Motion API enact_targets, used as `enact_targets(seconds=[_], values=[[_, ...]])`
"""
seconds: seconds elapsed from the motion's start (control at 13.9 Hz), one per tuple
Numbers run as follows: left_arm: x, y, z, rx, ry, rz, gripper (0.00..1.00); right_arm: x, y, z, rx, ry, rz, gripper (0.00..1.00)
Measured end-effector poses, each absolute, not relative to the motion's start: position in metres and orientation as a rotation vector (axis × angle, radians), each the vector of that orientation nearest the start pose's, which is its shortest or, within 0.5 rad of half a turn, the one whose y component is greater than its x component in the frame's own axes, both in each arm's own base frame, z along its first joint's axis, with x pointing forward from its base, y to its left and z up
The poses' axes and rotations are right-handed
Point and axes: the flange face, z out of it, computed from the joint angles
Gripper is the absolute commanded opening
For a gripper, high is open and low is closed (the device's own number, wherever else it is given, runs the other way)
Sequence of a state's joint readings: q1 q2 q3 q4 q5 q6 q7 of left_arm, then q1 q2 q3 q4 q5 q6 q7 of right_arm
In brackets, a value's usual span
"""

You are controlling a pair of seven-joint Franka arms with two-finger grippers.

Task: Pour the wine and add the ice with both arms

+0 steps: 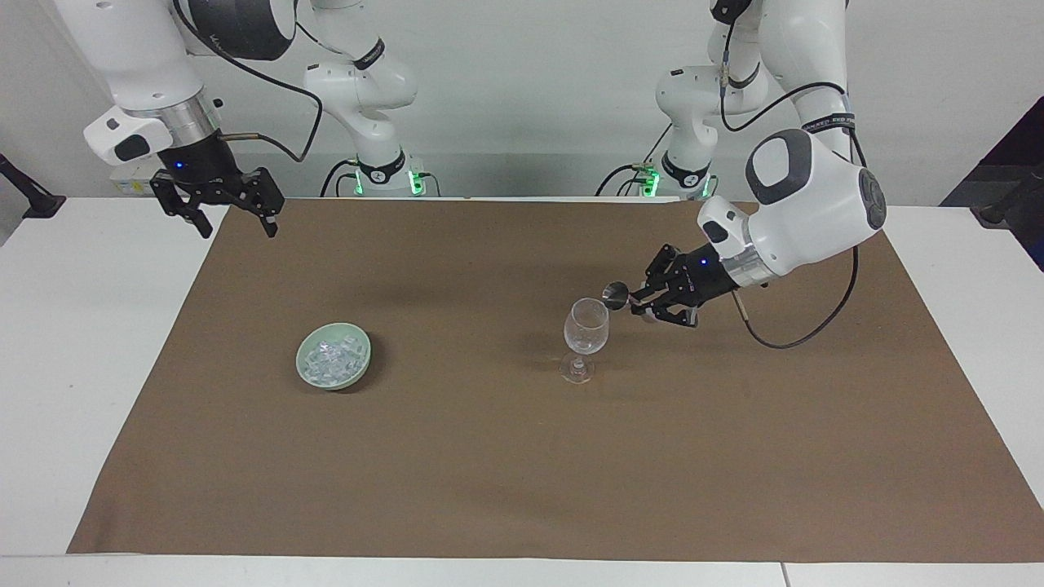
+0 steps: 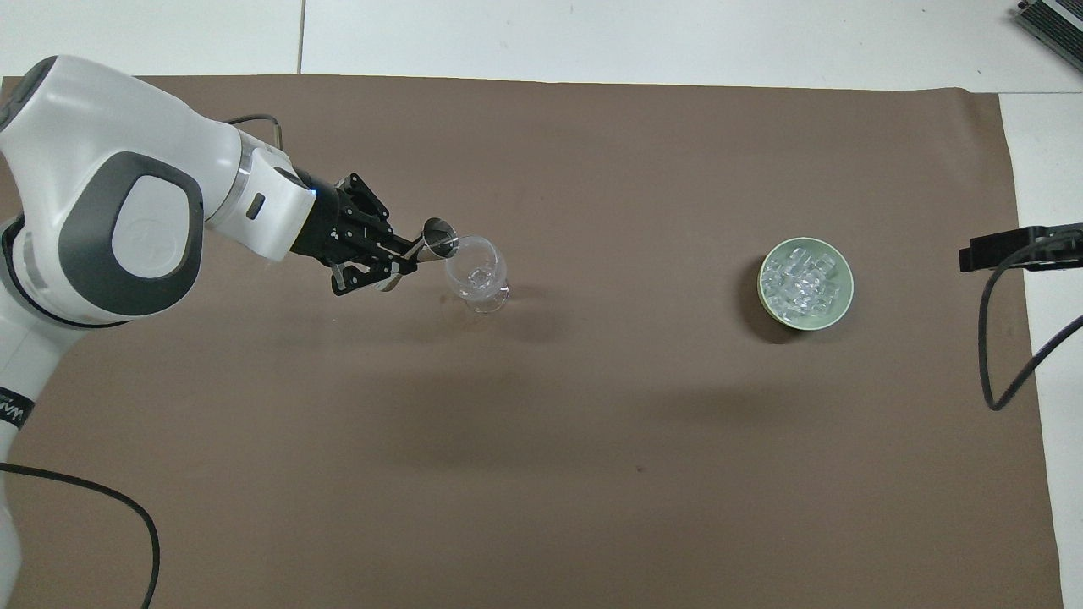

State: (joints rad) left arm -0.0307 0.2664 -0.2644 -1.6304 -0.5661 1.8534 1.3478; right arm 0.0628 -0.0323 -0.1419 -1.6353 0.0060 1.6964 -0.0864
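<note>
A clear wine glass [image 1: 586,326] [image 2: 476,271] stands upright on the brown mat, toward the left arm's end. My left gripper [image 1: 637,303] [image 2: 404,258] is shut on a small metal jigger [image 1: 616,293] [image 2: 438,237], tipped so its mouth sits at the glass's rim. I cannot make out any wine. The ice [image 1: 330,355] [image 2: 799,279] fills a pale green bowl [image 1: 364,359] [image 2: 846,292] toward the right arm's end. My right gripper [image 1: 236,225] waits open and empty, high over the mat's corner by its base.
The brown mat [image 1: 489,456] covers most of the white table [image 1: 73,367]. A black cable [image 2: 1003,372] hangs over the mat's edge at the right arm's end, and another cable [image 2: 127,516] loops near the left arm's base.
</note>
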Motion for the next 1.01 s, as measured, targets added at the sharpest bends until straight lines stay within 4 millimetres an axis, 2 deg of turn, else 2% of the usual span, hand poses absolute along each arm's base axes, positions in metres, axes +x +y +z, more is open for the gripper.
enact_targets(seconds=[1.01], values=[[0.6,-0.226,0.488,2.015,-1.772,0.283,0.0,0.555,-0.045,0.623,-3.135,-0.011,-0.147,1.0]])
